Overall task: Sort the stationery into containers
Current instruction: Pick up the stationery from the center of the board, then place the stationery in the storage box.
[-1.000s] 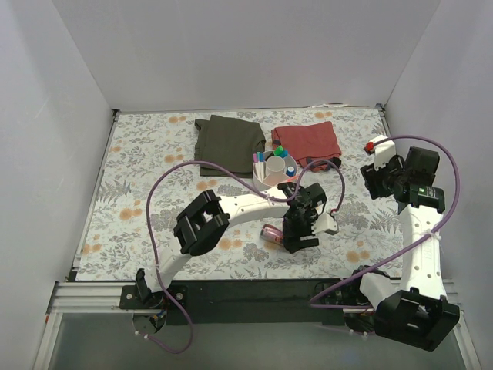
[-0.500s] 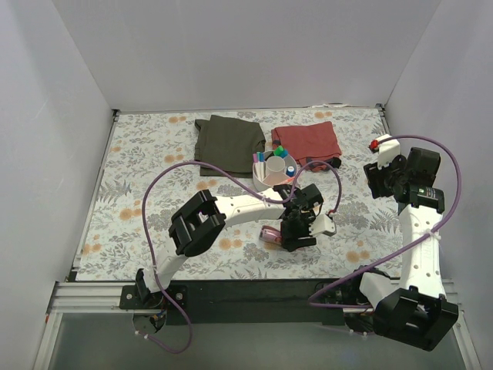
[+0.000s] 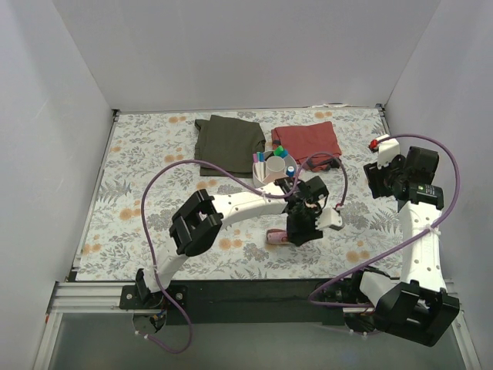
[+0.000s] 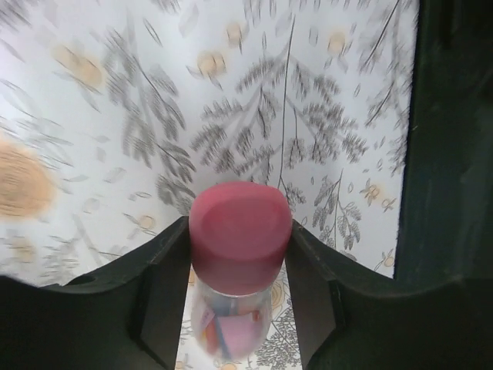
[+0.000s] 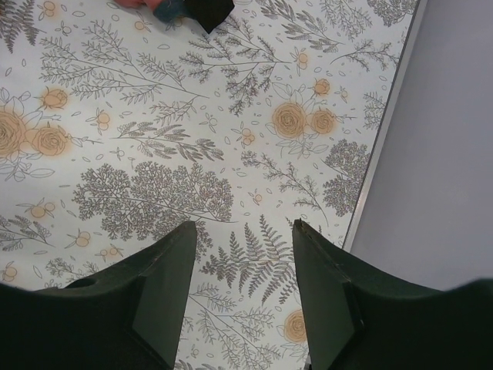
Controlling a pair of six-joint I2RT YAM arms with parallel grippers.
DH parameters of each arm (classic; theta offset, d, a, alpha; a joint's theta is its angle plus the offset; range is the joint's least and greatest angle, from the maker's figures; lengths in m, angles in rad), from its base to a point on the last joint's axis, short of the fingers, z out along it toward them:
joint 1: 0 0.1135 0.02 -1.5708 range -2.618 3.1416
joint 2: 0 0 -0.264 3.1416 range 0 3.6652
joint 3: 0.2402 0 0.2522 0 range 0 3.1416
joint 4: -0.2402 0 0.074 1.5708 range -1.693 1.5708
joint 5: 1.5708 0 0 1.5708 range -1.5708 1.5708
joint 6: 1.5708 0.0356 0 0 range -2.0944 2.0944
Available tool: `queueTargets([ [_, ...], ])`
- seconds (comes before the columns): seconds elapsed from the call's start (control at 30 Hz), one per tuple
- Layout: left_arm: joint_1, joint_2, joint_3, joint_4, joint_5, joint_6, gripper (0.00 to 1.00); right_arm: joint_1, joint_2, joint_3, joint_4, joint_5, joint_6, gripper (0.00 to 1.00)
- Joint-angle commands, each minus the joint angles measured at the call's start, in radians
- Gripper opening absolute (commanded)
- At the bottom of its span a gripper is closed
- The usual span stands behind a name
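Left fingers (image 4: 166, 277) pinch the pink tube (image 4: 239, 231) at its cap, both sides touching. Tube is just off the surface (image 3: 154, 154), on the near side of the bowl (image 3: 262, 182). Right fingers (image 5: 166, 285) gape, empty. You're gripping one end, so it may pivot or slip on lift.

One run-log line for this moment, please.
left gripper: closed on pink tube | right gripper: open, empty, above table | white bowl: holds markers
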Motion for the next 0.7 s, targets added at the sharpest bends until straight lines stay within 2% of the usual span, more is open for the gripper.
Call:
queueTargets([
  [0.0, 0.061, -0.104, 0.235, -0.037, 0.116, -0.004, 0.03, -0.009, 0.010, 0.016, 0.027, 0.020, 0.005, 0.61],
  [0.13, 0.146, -0.172, 0.355, -0.037, 0.193, -0.039, 0.00, -0.010, 0.039, 0.043, 0.030, 0.032, 0.020, 0.61],
  [0.2, 0.215, -0.244, 0.295, 0.045, 0.239, -0.112, 0.00, -0.020, 0.048, 0.049, 0.036, 0.014, 0.048, 0.61],
  [0.23, 0.239, -0.282, 0.236, 0.111, 0.271, -0.151, 0.00, -0.021, 0.055, 0.045, 0.042, 0.000, 0.080, 0.60],
  [0.27, 0.262, -0.386, 0.039, 0.195, 0.294, -0.184, 0.00, -0.023, 0.055, 0.042, 0.047, -0.041, 0.092, 0.60],
  [0.3, 0.299, -0.446, -0.060, 0.406, 0.308, -0.252, 0.00, -0.021, 0.055, 0.036, 0.051, -0.063, 0.102, 0.60],
  [0.37, 0.316, -0.617, -0.273, 0.638, 0.301, -0.289, 0.00, -0.021, 0.061, 0.025, 0.068, -0.093, 0.143, 0.60],
  [0.4, 0.325, -0.665, -0.446, 0.855, 0.286, -0.295, 0.00, -0.021, 0.067, 0.025, 0.071, -0.095, 0.155, 0.60],
  [0.5, 0.339, -0.773, -0.652, 1.199, 0.175, -0.321, 0.00, -0.023, 0.096, 0.036, 0.073, -0.092, 0.198, 0.59],
  [0.6, 0.368, -0.769, -0.685, 1.349, 0.132, -0.367, 0.00, -0.021, 0.111, 0.040, 0.088, -0.110, 0.229, 0.59],
  [0.67, 0.376, -0.743, -0.676, 1.379, 0.129, -0.364, 0.00, -0.023, 0.119, 0.040, 0.097, -0.123, 0.240, 0.59],
])
